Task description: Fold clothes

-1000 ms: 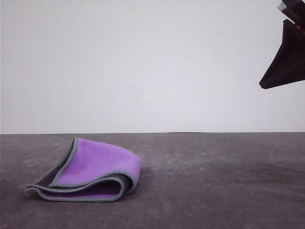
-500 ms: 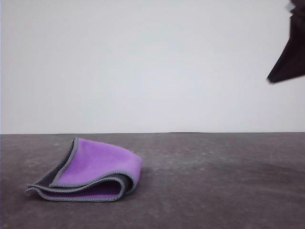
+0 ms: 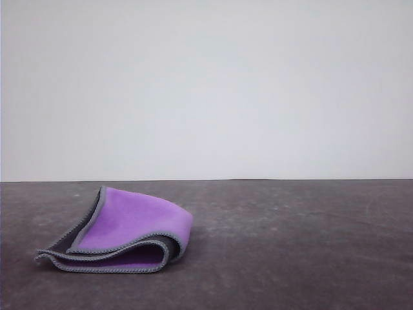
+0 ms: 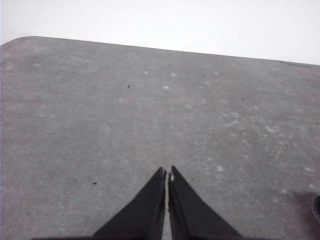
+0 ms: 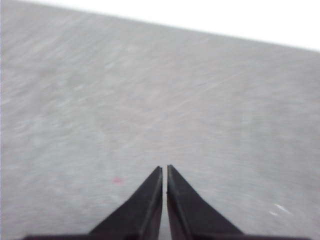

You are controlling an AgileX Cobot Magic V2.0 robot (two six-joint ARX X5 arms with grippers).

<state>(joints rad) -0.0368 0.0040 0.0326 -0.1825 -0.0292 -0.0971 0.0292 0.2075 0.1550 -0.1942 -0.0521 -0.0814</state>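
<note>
Having moved sideways since a second ago, the right gripper [image 5: 164, 167] is hanging pinched together and empty, like the left gripper [image 4: 167, 172], leaving the folded cloth [image 3: 122, 234] lying purple-side-out on the table [image 3: 303, 245], apparently finished.

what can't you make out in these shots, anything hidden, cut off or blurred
- Cloth, front view: the folded layers hide its inside and underside.
- Right wrist view: motion blur smears the table beyond the shut right gripper.
- Left wrist view: a dark shape is cut by the frame edge, unidentifiable; left gripper shut.
</note>
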